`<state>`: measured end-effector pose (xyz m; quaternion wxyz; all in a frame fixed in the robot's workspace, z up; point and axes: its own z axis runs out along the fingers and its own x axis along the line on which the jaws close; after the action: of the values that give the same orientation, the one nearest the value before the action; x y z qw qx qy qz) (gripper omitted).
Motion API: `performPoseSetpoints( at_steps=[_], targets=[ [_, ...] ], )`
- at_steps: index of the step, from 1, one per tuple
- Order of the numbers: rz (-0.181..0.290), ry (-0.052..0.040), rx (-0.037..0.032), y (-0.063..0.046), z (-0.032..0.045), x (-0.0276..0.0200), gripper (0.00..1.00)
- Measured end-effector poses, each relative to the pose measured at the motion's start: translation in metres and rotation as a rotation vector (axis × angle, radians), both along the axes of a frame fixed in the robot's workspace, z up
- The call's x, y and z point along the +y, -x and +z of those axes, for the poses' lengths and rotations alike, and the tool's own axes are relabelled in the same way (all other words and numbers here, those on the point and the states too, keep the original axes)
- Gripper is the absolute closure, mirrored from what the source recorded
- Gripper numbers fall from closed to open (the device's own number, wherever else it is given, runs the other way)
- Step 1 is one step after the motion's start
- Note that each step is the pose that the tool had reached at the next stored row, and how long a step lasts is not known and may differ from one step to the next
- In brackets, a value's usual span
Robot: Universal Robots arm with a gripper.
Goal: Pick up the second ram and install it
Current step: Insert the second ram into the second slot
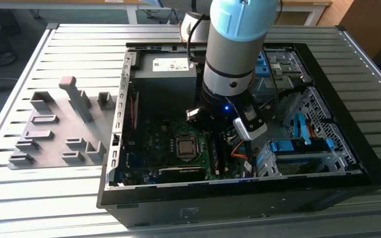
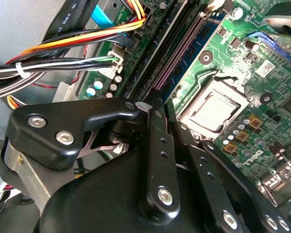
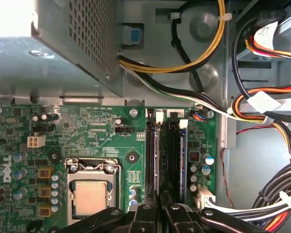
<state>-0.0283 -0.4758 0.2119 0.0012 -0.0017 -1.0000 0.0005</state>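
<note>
In your exterior view, daylight falls unevenly on the slatted worktop (image 1: 51, 188), while the inside of the computer case (image 1: 349, 163) lies in shadow. In the first wrist view, glare whitens the corner at 10 o'clock. In the second wrist view, the nearby tool (image 2: 157, 145) looks soft.

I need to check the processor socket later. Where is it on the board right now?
In the first wrist view the processor socket sits on the green board, beside the memory slots, near the gripper.
</note>
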Motion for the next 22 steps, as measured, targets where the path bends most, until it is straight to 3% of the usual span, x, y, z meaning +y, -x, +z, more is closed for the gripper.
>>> performPoseSetpoints(
  at_steps=[16, 22],
  targets=[
    [0.000, -0.0015, 0.0004, -0.0001, -0.0004, 0.0002, 0.86],
    [0.000, -0.0016, 0.0004, -0.0001, 0.0051, 0.0002, 0.86]
  ],
)
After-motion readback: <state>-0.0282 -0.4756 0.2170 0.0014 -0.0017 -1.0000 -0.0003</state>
